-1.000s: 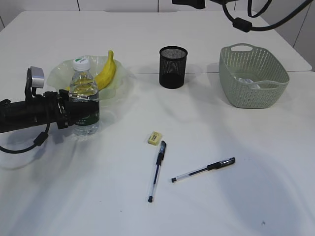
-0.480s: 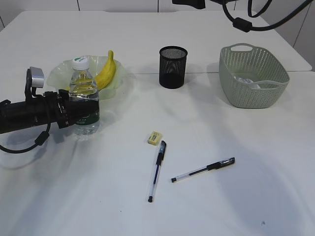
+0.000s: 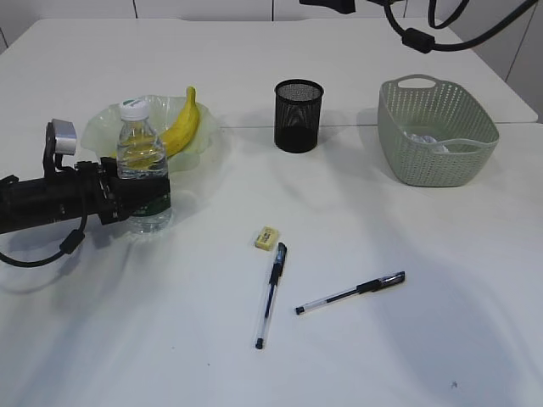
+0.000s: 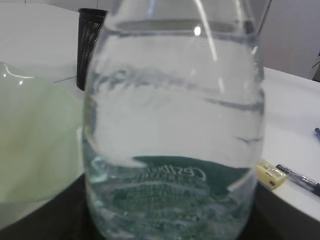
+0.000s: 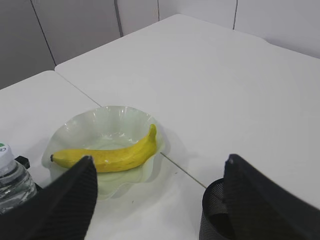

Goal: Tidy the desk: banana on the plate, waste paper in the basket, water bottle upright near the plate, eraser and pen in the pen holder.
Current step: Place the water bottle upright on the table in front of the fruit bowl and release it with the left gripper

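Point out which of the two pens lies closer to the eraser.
The pen with its cap end just below-right of the eraser, running toward the desk's near edge. The other pen lies farther right, slanted, its cap pointing right.

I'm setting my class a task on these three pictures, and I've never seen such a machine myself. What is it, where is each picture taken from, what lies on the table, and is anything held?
It is a robot with two arms, each ending in a two-fingered gripper. One picture looks at the desk from in front. The other two come from cameras on the wrists.

The left gripper sits around an upright water bottle, which fills its wrist picture. Whether it is squeezing cannot be told. The right gripper is open and empty, above the desk.

A banana lies in the green plate. Also there: a black pen holder, a basket, an eraser and two pens.
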